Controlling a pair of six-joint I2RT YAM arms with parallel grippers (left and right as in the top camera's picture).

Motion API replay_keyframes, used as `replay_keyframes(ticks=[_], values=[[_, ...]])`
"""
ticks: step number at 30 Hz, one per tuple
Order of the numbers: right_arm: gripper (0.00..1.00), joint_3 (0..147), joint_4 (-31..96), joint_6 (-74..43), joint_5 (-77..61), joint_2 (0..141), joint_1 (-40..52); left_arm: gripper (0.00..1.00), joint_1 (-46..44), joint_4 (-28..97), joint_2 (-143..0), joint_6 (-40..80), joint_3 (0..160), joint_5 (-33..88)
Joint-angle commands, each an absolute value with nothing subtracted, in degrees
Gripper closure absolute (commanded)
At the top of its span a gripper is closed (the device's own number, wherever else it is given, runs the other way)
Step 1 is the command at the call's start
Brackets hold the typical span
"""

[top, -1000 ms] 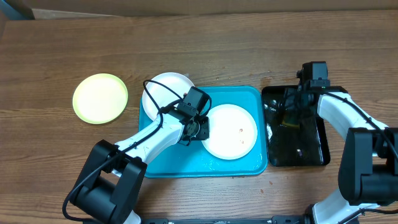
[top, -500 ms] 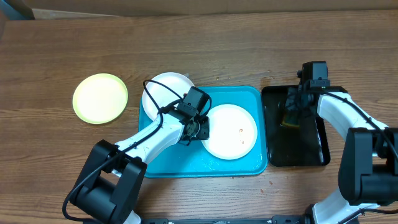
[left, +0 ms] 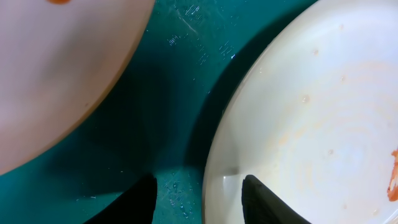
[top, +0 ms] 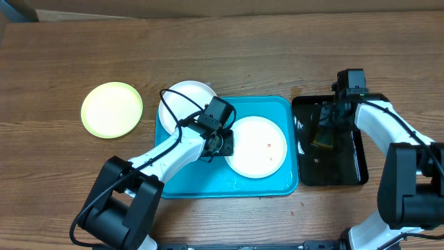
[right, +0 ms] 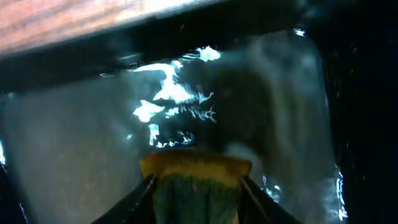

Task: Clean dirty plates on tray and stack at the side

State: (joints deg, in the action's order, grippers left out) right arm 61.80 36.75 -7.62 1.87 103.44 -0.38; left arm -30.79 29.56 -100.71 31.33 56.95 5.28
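The turquoise tray [top: 208,180] lies mid-table. A white plate [top: 260,142] with small reddish smears lies in it and also shows in the left wrist view [left: 311,118]. A second white plate [top: 182,103] rests over the tray's far left corner. The yellow-green plate [top: 112,110] sits on the table at the left. My left gripper [top: 223,144] is open, its fingers [left: 199,199] straddling the smeared plate's left rim, one on the plate and one over the tray floor [left: 168,106]. My right gripper [right: 198,199] is shut on a yellow-green sponge [right: 196,180].
A narrow black tray [top: 350,173] holding water stands right of the turquoise tray; the sponge [top: 321,141] is down in it. The second white plate [left: 56,74] is close to my left fingers. Bare wooden table surrounds the trays.
My right gripper has shifted the sponge slightly within the black tray, ending a little nearer the front. The left arm and all plates have not moved.
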Motion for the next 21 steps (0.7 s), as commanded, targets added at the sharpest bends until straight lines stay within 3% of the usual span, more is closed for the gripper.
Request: replay_keyframes(ticks=[1,3,7,9,11,15,21], values=[[0.56,63.1,38.7,-7.5,1.8,102.1,-0.3,0.57,-31.1,29.5,-101.2,31.3,56.7,4.5],[0.54,63.1,39.9,-7.5,1.8,102.1,-0.3,0.6,-31.1,29.5,-101.2,31.3,56.7,4.5],[0.47,63.1,41.7,-7.5,1.8,102.1,-0.3,0.81,-31.1,29.6,-101.2,31.3,56.7,4.4],[0.36,63.1,42.0,-7.4,0.6,102.1,-0.3,0.87,-31.1,29.6,-101.2,31.3,56.7,4.4],[0.36,63.1,42.2,-7.4,-0.9,102.1,-0.3,0.96,-31.1,29.6,-101.2,31.3,56.7,4.4],[0.26,63.3,42.1,-7.2,-3.0,102.1,-0.3,0.96,-30.7,29.8,-101.2,31.3,56.7,3.4],[0.39,64.6,44.4,-7.3,-2.9,102.1,-0.3,0.96,-27.7,31.3,-101.1,32.4,56.7,3.5]])
